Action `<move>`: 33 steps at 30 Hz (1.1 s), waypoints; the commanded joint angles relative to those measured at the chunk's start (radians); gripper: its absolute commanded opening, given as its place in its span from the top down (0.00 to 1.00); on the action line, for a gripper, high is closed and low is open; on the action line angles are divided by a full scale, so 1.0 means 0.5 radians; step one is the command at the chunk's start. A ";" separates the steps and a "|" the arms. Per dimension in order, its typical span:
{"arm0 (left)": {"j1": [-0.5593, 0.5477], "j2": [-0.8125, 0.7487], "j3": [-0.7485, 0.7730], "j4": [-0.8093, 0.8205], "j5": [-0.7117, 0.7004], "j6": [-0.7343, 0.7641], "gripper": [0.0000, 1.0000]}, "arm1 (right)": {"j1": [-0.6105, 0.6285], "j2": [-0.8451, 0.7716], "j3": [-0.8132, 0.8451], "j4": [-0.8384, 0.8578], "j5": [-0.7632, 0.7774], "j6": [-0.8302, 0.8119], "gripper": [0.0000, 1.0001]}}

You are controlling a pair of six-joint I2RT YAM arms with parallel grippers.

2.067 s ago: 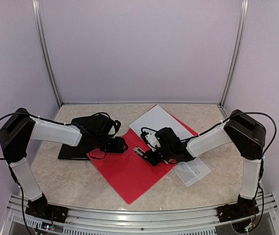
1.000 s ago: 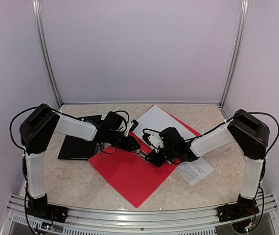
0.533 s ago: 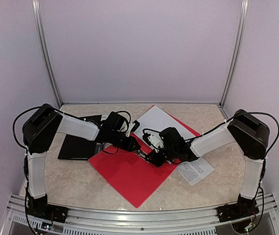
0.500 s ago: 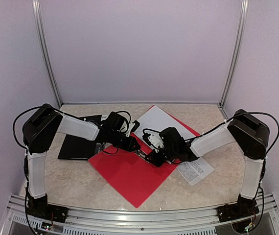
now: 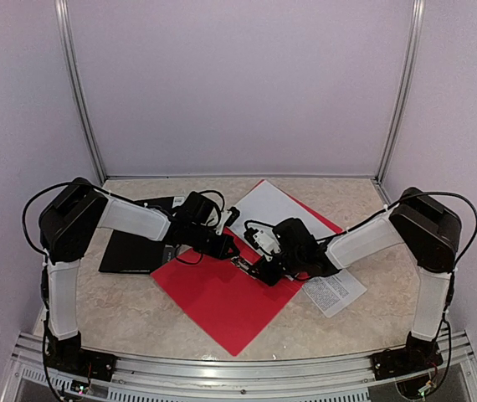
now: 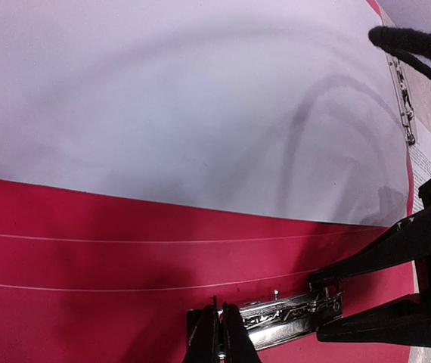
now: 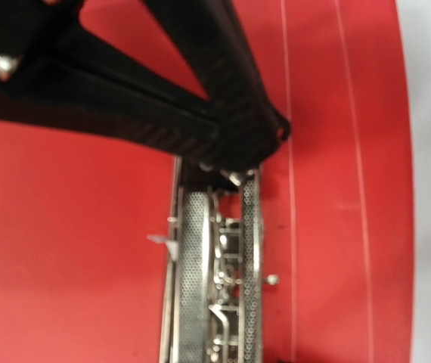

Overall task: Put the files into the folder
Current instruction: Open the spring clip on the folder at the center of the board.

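Files look thin, floppy, light; prob. best taken by edge away fr. clip. L gripper closed beside clip; R gripper pinching it.

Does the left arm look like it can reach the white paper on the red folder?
Probably yes. The white paper lies bare just past the left gripper, with nothing between them. Its jaws are shut at the metal clip, so they would need opening first.

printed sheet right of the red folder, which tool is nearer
Right. The right tool, on the metal clip, is left of the printed sheet; the left tool is farther left along that clip.
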 commanded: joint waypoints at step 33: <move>0.088 0.027 -0.428 -0.057 -0.190 -0.083 1.00 | -0.016 0.064 -0.085 -0.419 0.085 0.118 0.94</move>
